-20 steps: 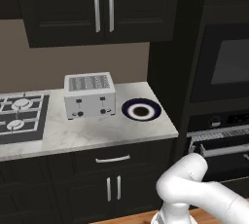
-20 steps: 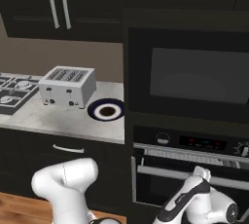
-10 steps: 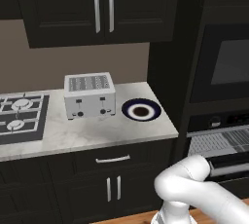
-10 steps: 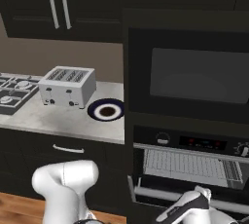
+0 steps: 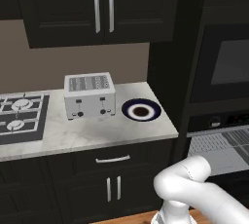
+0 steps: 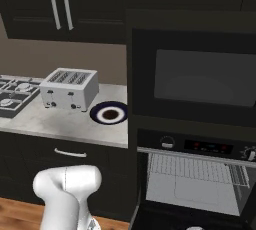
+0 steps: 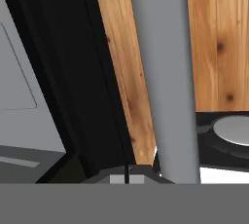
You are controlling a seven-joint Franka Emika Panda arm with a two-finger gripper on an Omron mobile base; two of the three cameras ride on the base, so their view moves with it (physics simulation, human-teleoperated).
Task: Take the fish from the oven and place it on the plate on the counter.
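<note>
The oven (image 6: 192, 184) stands open, its wire rack (image 6: 197, 170) bare and the fish nowhere visible. The plate (image 5: 141, 110) sits empty near the counter (image 5: 87, 133) edge, just beside the toaster (image 5: 90, 95). In the hand view the gripper (image 7: 126, 177) fingers are pressed together beside a grey bar (image 7: 163, 72), over wood floor (image 7: 219, 38).

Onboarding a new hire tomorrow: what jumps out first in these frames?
The oven at lower right stands open, its door dropped down and a silver wire rack showing, with no fish visible on it. On the counter left of it, a silver toaster sits beside the navy-rimmed plate, which holds nothing. In the hand view, a grey bar, seemingly the door handle, runs past the shut fingertips over wood floor.
</note>
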